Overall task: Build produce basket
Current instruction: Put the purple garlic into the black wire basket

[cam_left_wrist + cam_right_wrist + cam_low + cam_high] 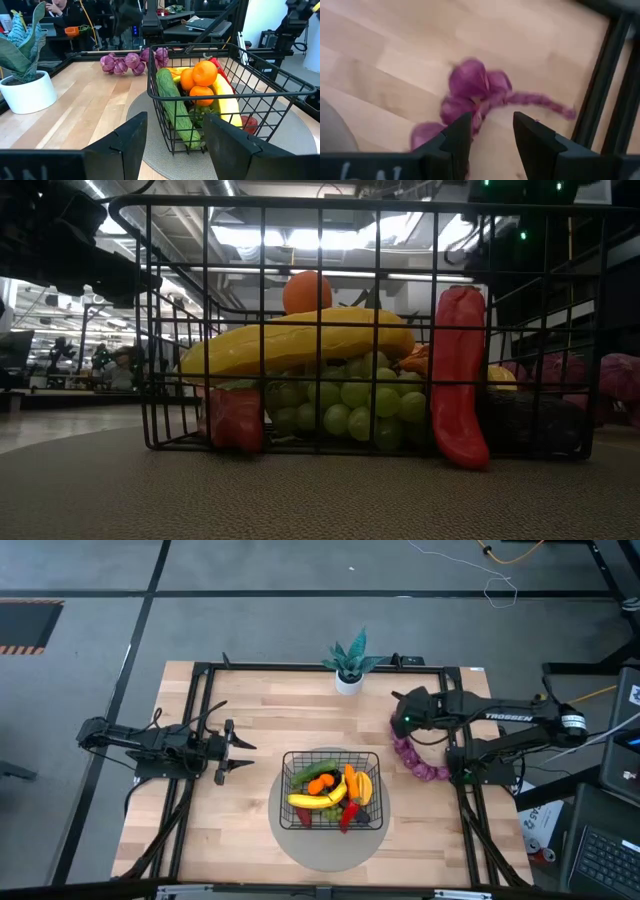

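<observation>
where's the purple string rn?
In the high view, the purple string lies on the wooden table, right of the basket, outside it, below the right gripper, which is open above it.

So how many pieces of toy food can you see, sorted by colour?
Orange: 4, 3 small round fruits and a long piece
Yellow: 2, a banana and another curved piece
Green: 2, a cucumber and a grape bunch
Red: 2, a long pepper and another piece
Purple: 1 lumpy string on the table outside the basket
Total: 12 visible, counting a dark eggplant; more may be hidden underneath.

white "TROSSEN" lettering along the right arm (505,717), no other text legible
</observation>
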`<state>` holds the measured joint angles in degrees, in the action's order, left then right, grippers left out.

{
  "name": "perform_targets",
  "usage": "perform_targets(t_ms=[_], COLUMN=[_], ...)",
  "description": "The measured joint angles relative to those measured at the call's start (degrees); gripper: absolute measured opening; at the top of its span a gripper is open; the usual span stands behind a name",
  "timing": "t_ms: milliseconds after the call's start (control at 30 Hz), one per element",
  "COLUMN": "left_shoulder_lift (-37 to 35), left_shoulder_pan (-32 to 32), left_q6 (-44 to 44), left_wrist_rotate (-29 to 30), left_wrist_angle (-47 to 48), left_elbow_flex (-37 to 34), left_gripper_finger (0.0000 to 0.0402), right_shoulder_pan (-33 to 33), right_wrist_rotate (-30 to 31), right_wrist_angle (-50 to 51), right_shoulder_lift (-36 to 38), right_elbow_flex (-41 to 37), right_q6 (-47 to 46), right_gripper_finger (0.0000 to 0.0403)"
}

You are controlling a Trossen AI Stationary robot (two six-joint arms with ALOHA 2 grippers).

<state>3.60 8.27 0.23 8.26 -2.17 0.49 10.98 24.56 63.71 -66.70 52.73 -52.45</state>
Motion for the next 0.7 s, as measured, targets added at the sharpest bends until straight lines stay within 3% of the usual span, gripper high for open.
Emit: perform_targets(t_ms=[233, 533, 700], left_shoulder_lift=[0.0, 0.0, 0.0], left_shoulder_pan=[0.0, 0.0, 0.0], left_q6=[0.0, 0.0, 0.0], left_wrist_rotate=[0.0, 0.0, 0.0], left_wrist_angle=[0.0, 0.0, 0.0], left_elbow_flex=[0.0, 0.0, 0.0], left_gripper_finger=[0.0188, 0.0188, 0.0188], right_shoulder_pan=[3.6, 3.9, 3.9], right_wrist_rotate=[-5.3, -8.7, -8.8], right_wrist_angle=[-1.5, -19.3, -19.7], right_shoulder_lift=[0.0, 0.0, -0.4], right_elbow_flex=[-6.1, -13.8, -16.4], right_q6=[-7.3, -5.8, -8.4], right_gripper_finger=[0.0148, 0.0148, 0.0148])
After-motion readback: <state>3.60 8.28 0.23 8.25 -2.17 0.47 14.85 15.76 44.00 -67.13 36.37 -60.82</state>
